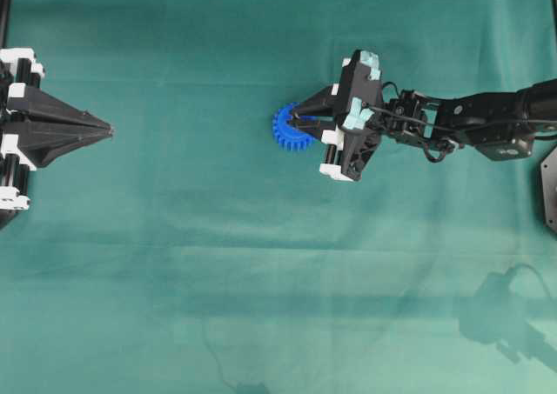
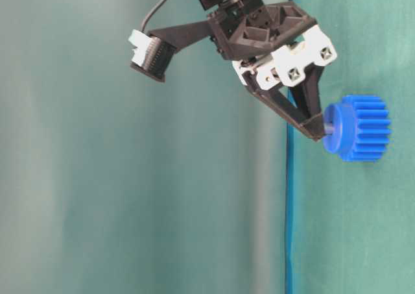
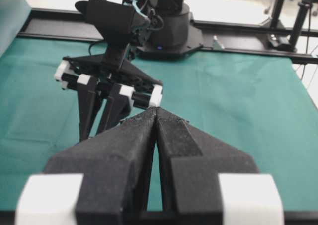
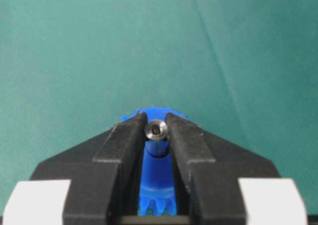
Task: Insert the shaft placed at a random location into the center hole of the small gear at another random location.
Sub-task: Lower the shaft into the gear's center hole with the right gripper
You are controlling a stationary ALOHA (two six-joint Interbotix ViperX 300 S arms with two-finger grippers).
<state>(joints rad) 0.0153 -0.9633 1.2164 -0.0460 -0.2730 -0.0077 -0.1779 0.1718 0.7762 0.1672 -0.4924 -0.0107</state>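
The right gripper (image 4: 156,130) pinches a shiny round metal shaft (image 4: 156,129) over the toothed blue plastic gear (image 1: 291,129); the left gripper (image 3: 157,116) is closed, holding nothing.

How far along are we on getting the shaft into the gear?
Done: the right gripper has picked up the shaft. In hand: it holds the pin over the small gear, right at the hub. Left: whether the pin has entered the center hole can't be told. The left gripper sits shut, away.

Small gear (image 1: 288,131) bright blue; shaft (image 4: 157,129) silvery-grey; cloth (image 1: 218,263) green
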